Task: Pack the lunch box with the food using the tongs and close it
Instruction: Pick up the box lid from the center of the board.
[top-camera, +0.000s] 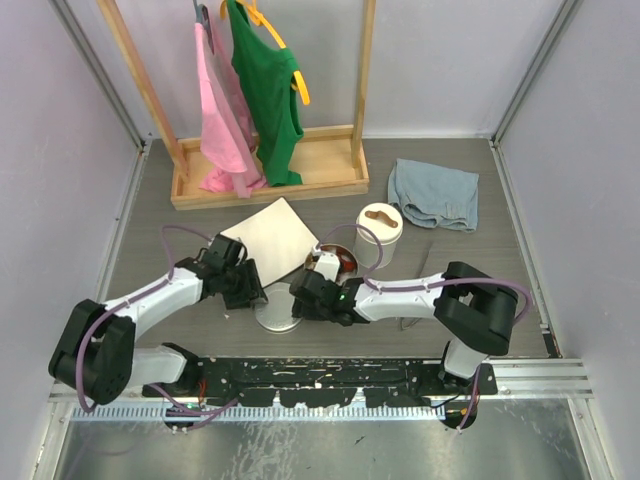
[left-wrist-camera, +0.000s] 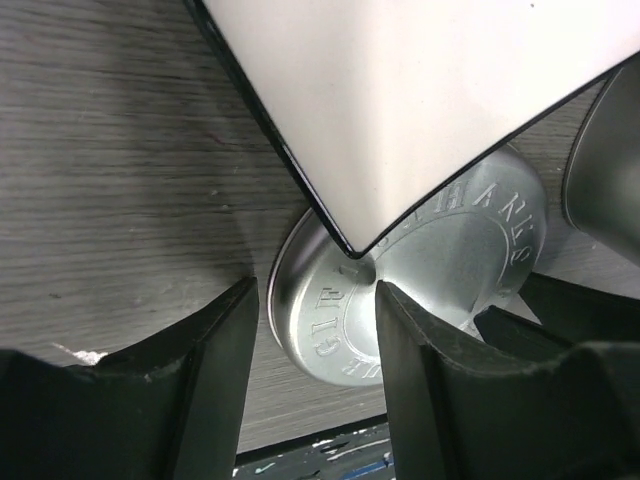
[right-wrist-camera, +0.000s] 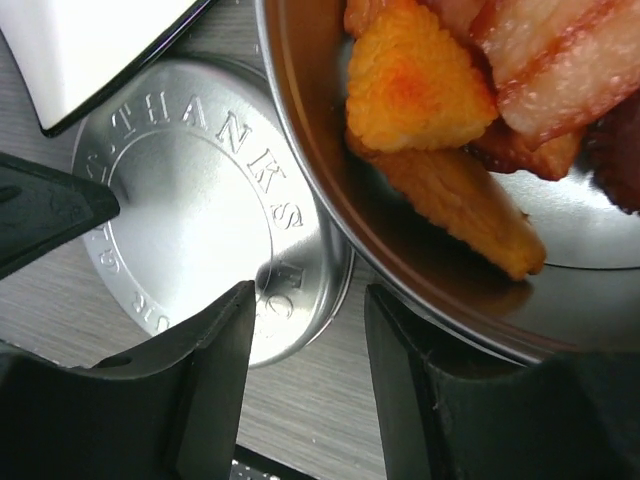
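The lunch box's flat steel lid (top-camera: 278, 318) (left-wrist-camera: 420, 290) (right-wrist-camera: 190, 230), embossed with letters, lies on the table between my two grippers. A corner of the white plate (top-camera: 272, 235) (left-wrist-camera: 420, 100) overhangs it. The wide tin (top-camera: 340, 262) (right-wrist-camera: 330, 200) holds orange and red food (right-wrist-camera: 410, 85). A taller cup (top-camera: 380, 224) behind it shows a brown piece on top. My left gripper (top-camera: 245, 285) (left-wrist-camera: 315, 340) is open at the lid's left edge. My right gripper (top-camera: 305, 295) (right-wrist-camera: 305, 340) is open over the gap between lid and tin. The slim tongs (top-camera: 424, 262) lie to the right.
A wooden rack (top-camera: 270, 170) with a pink and a green garment stands at the back. A blue cloth (top-camera: 433, 193) lies at the back right. The black rail (top-camera: 330, 375) runs along the near edge.
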